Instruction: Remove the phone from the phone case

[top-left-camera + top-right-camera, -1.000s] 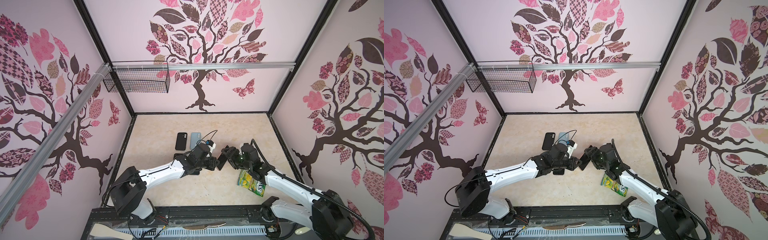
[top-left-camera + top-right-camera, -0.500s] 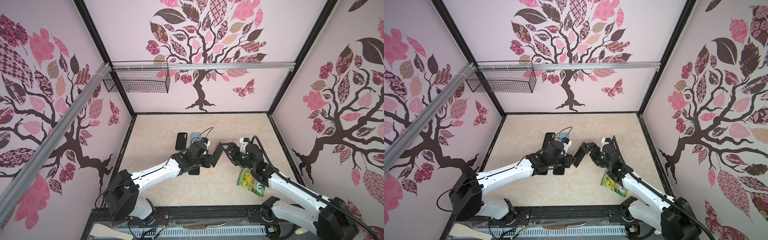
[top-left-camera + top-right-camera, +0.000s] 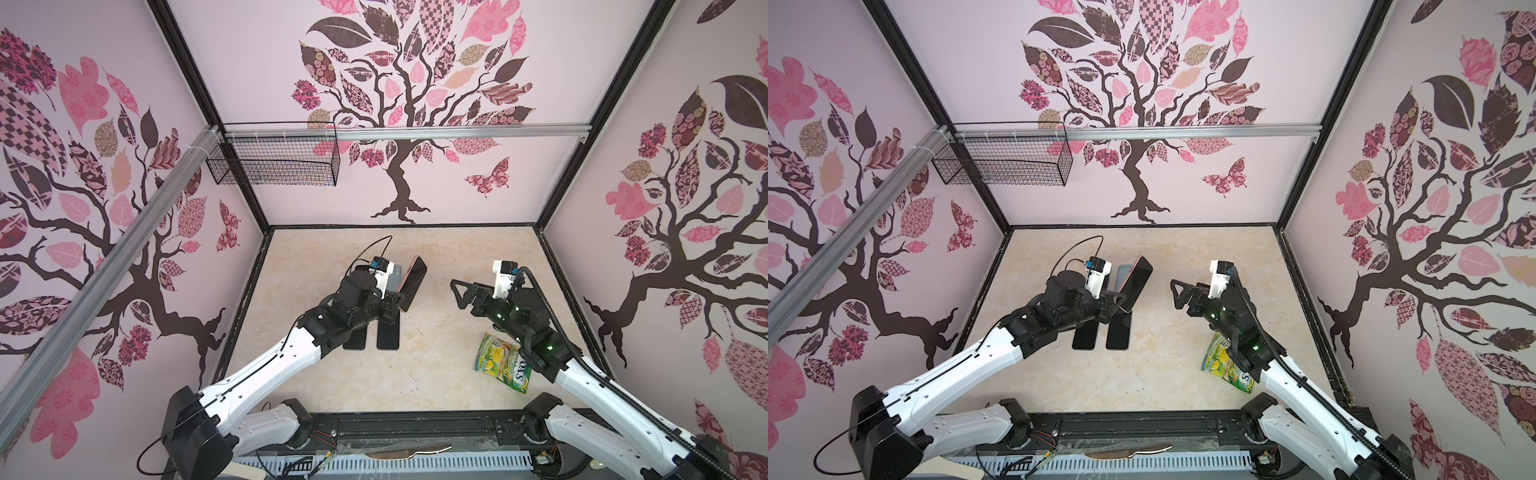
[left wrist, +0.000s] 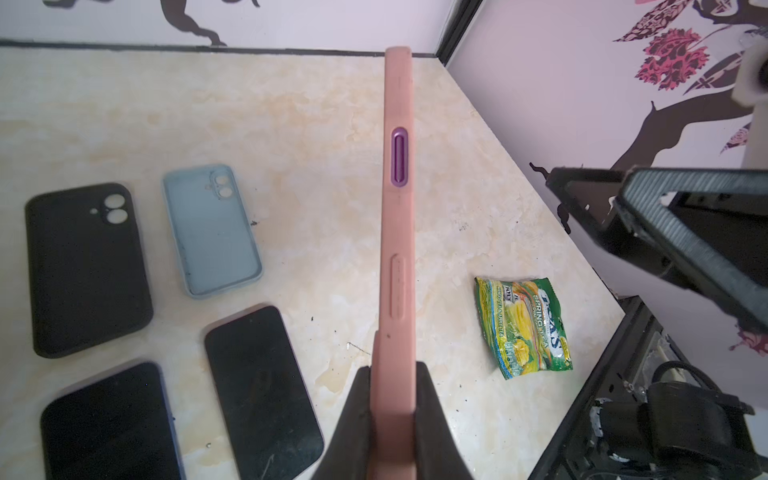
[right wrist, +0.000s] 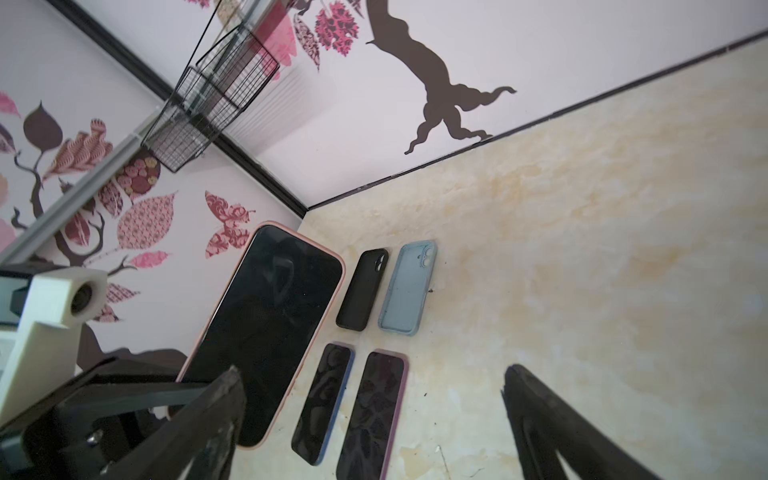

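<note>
Slippage is my main risk: left gripper (image 4: 392, 376) clamps just one end of the pink-cased phone (image 4: 398, 208), raised off the table (image 3: 457, 374); right gripper (image 3: 460, 294), spread wide nearby, could knock it loose approaching.

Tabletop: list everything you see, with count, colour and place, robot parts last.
cased phone: one, pink case, black screen, held above table
blue case: one, light blue, flat, empty
black case: one, black, flat, beside blue case
bare phones: two, black screens, flat, side by side
snack packet: one, green-yellow, table's right side
wire basket: one, black, back wall
left gripper: one, black, shut on cased phone
right gripper: one, black, open, empty
</note>
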Robot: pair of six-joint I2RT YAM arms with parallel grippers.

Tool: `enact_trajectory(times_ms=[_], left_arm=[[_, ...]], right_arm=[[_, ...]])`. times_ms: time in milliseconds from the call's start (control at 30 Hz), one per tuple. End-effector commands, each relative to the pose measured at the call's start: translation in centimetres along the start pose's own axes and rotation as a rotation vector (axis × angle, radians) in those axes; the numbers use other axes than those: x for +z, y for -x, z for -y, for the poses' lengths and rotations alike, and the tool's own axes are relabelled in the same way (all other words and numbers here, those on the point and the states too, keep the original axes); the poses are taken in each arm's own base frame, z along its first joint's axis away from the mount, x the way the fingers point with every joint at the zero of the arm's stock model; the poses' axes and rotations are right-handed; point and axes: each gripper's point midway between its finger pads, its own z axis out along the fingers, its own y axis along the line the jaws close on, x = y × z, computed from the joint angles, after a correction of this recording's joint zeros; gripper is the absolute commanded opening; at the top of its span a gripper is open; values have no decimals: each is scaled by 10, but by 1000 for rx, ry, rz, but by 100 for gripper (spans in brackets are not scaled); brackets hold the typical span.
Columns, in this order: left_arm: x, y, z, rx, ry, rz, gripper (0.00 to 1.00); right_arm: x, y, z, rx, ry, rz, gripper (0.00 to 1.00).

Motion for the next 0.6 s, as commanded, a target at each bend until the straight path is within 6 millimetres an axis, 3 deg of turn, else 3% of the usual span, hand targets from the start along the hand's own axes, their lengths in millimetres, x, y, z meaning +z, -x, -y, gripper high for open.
enact_trajectory(times_ms=[0,133,300,567], left_arm=[[-20,12,19,164,-109,109,0],[-36,14,23,250,-158,161,0],[-53,18,20,210,-328,189,0],[-79,18,37,325,-462,257,0]], right_arm=[[-9,9,-26,-248,85,-30,100],[-15,14,-36,-356,116,-50,98],[-15,3,-61,-447,241,-174,87],[-22,3,-97,-353,480,-301,87]])
